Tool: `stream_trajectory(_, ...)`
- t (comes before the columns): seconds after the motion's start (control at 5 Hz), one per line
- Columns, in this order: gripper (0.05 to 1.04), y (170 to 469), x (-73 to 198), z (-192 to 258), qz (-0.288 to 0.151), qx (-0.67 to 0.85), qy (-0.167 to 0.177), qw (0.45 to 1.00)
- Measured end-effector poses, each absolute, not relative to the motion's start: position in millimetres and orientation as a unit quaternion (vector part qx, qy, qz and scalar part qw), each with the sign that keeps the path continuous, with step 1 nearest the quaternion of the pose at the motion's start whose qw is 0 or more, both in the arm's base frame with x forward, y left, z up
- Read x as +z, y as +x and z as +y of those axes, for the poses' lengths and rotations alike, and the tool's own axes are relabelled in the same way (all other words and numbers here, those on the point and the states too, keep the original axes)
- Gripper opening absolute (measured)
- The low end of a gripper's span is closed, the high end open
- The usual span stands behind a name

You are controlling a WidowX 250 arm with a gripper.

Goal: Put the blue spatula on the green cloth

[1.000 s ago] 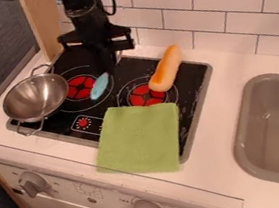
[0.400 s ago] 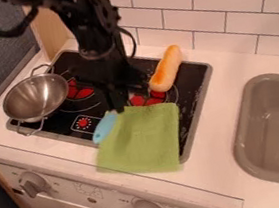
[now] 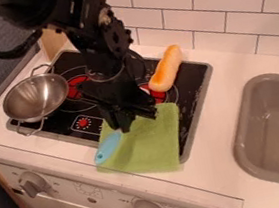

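Well, at left a round two-handled steel pan [image 3: 32, 100] sits by the blue spatula [image 3: 108, 147], whose long axis slants from the lower left up to the black pincer [image 3: 125, 127], over the left edge of the green cloth [image 3: 151, 147]. How far the pincer is open, or whether it grips anything, I cannot tell; rightmost is a grey sink [image 3: 272, 130].

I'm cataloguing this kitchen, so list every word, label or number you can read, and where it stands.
No text can be read.
Oven front: faint marks between the knobs, too small to read.
Control square on the cooktop: tiny marks around a red centre, too small to read.
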State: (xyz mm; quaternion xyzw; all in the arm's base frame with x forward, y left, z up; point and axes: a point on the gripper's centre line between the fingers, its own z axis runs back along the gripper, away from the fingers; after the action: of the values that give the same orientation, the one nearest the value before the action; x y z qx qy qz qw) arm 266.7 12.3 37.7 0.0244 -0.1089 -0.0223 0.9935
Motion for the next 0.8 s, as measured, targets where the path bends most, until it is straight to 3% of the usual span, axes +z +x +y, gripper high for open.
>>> stream_trajectory(0.2, 0.348, 264, 40, 11, -0.103, -0.023, 0.017, 0.994)
stream_trajectory(0.6, 0.933, 271, 60, 29, -0.074, 0.013, 0.005, 0.997)
stream_trajectory(0.8, 1.009, 272, 62, 31, -0.072, 0.013, 0.005, 0.997)
